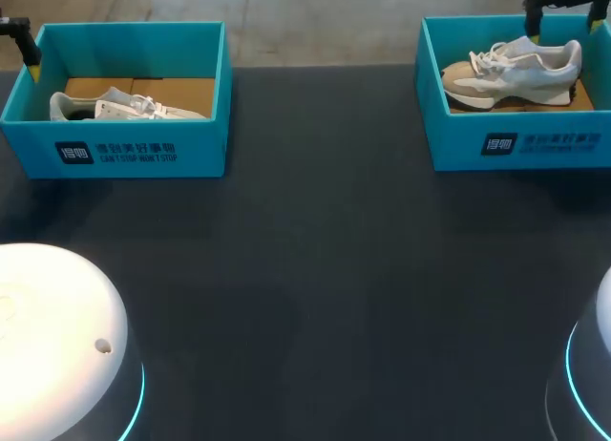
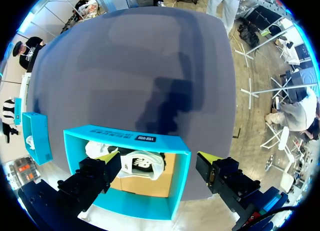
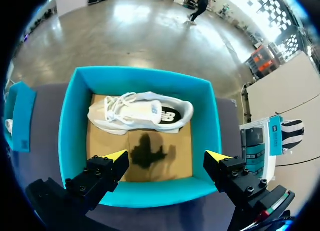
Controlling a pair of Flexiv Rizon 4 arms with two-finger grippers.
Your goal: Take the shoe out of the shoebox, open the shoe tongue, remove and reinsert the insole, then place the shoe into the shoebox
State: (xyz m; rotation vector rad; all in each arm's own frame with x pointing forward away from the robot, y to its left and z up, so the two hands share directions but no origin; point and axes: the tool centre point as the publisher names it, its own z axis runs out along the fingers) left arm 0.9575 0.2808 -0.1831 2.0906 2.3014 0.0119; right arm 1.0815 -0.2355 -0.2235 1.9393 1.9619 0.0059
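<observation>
The right shoe [image 3: 140, 113] stands on its sole inside the right shoebox [image 3: 70, 126], on the brown cardboard floor. The left shoe [image 2: 142, 163] lies inside the left shoebox [image 2: 125, 136] too. We think the job has not really begun. No shoe is out of its box. We cannot see any tongue pulled open, and no insole lies outside a shoe. So all the steps are left: lift the shoe out, open the tongue, take the insole out and put it back in, then put the shoe back in the box.

Our right gripper [image 3: 167, 156] hangs above the right shoebox with its fingers wide apart and nothing in them. It does not touch the shoe. Our left gripper [image 2: 155, 158] hangs above the left shoebox, also wide apart and holding nothing. One finger is over the inside of the box and the other is past its side wall.

Both boxes stand well apart on the dark table [image 1: 315, 269].

Each blue box has a dark patch and white writing on its front. The right shoe has a dark mark on its insole. We do not read them out.
</observation>
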